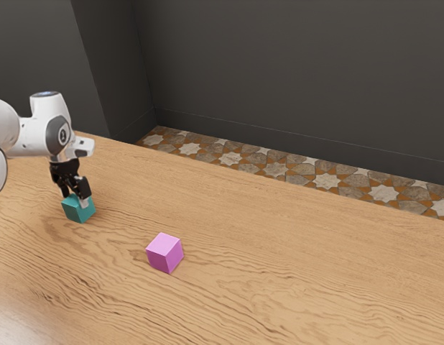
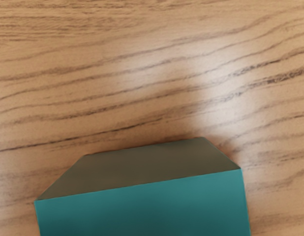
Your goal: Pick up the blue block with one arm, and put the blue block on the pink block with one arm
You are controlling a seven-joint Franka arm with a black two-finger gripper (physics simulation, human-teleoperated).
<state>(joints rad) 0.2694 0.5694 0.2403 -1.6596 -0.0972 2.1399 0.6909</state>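
The blue block (image 1: pixel 79 210) is found well apart from the pink block (image 1: pixel 164 252), toward the exterior view's left of it and a little farther back. The end effector (image 1: pixel 75 192) is set directly over the blue block, and its two fingers are still open at the block's top. The pink block is seen alone on the wooden tabletop (image 1: pixel 279 244), nearer the camera. In the wrist view the blue block (image 2: pixel 142 206) is shown close under the hand, with one of its faces in shade.
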